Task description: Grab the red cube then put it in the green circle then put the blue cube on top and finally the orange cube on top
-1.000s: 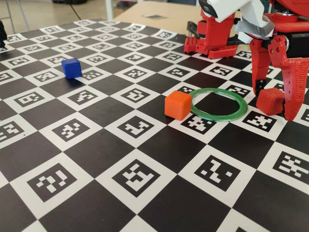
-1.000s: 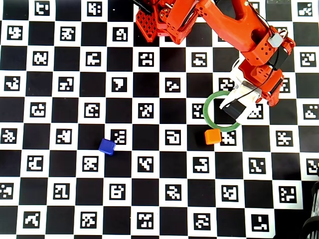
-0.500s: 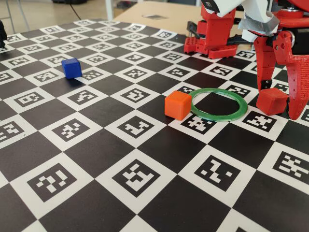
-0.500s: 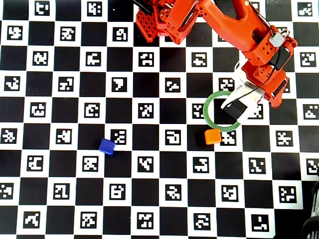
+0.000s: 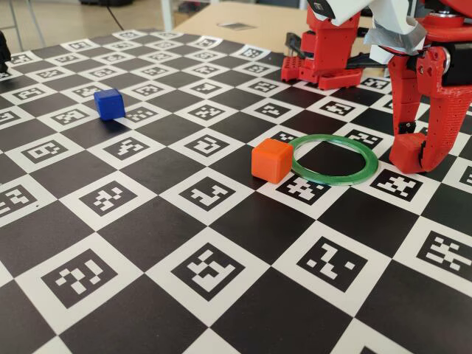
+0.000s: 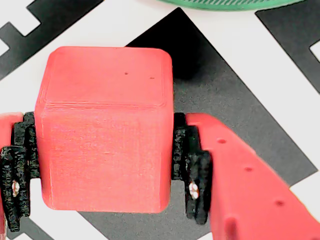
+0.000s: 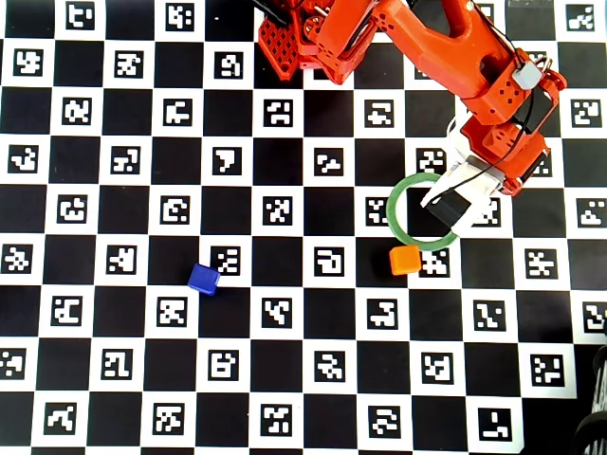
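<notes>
Clearly three cubes and one ring on the checkerboard mat (image 5: 221,221) printed with markers. One red cube (image 6: 105,125), filling the wrist view, clamped between the black pads (image 6: 192,172) of the gripper (image 6: 102,165), one pad pressed on each side face. Seen in the fixed view at the right of the green circle (image 5: 333,158), just outside its rim, low at the mat; cannot tell whether touching the surface. Hidden under the arm in the overhead view. One green circle (image 7: 403,227), flat on the mat, open centre, nothing inside it in the fixed view. One orange cube (image 5: 272,161), resting just beside the green circle on its left in the fixed view, against or almost against the rim; below the ring in the overhead view (image 7: 405,260). One blue cube (image 5: 109,103), well apart from the green circle, far to its left in both the fixed and overhead views (image 7: 203,279). One red arm (image 7: 446,57) reaching over the green circle's right edge.
</notes>
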Robot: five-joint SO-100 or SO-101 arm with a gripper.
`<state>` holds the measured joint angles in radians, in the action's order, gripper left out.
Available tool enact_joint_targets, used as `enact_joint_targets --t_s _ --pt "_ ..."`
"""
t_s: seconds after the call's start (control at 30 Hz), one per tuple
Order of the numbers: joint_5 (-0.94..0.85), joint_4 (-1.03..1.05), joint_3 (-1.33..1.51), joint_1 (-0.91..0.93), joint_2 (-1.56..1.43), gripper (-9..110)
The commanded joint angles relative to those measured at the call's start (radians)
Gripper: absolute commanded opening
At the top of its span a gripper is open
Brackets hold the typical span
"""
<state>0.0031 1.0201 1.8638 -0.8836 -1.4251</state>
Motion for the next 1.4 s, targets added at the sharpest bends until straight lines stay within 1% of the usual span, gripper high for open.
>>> enact_joint_targets --t_s 0.0,0.17,0.4,0.53,0.73,1.03,1.27,1.37 --pt "0.0 -0.009 -0.067 0.006 -0.012 11" --pt "0.028 0.048 -0.118 0.015 -0.02 10" --pt "0.106 0.222 -0.261 0.057 -0.071 9" --pt "0.181 0.313 -0.328 0.098 -0.106 9" --pt "0.359 0.4 -0.39 0.179 -0.143 9" --pt "0.589 0.407 -0.341 0.202 -0.215 9" --pt "0.696 0.337 -0.252 0.201 -0.252 9" --pt "0.701 0.293 -0.207 0.199 -0.25 9"
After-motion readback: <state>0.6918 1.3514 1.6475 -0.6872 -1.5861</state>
